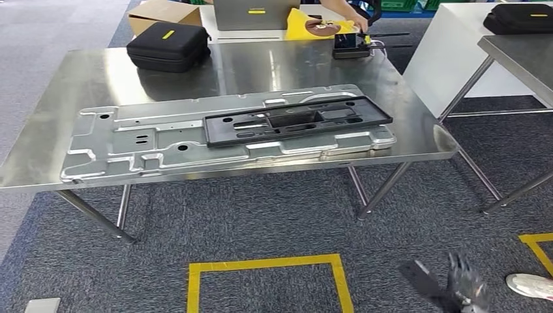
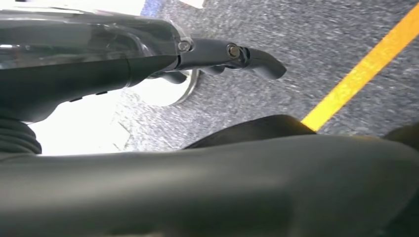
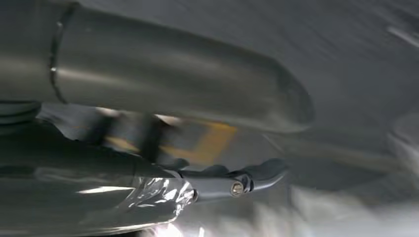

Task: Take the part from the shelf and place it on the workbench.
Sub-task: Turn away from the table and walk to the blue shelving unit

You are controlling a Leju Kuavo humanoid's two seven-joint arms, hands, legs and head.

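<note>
Grey carpet [image 1: 261, 215] with yellow floor tape [image 1: 264, 264] ran under a steel table [image 1: 78, 85] in the head view, where the black part [image 1: 297, 122] lay on a silver stamped panel [image 1: 163, 140] at mid-frame, while the right robot hand [image 1: 466, 290] hung empty, fingers apart, at the lower right near a person's shoe [image 1: 531, 285]. Left wrist view showed the left robot hand [image 2: 232, 57] stretched over carpet holding nothing; the blurred right wrist view left that robot hand's [image 3: 237, 182] fingers loosely extended, so any swing risked striking the bystander.

Right hand [image 1: 466, 287] cut by the frame's edge; right wrist view blurred.
</note>
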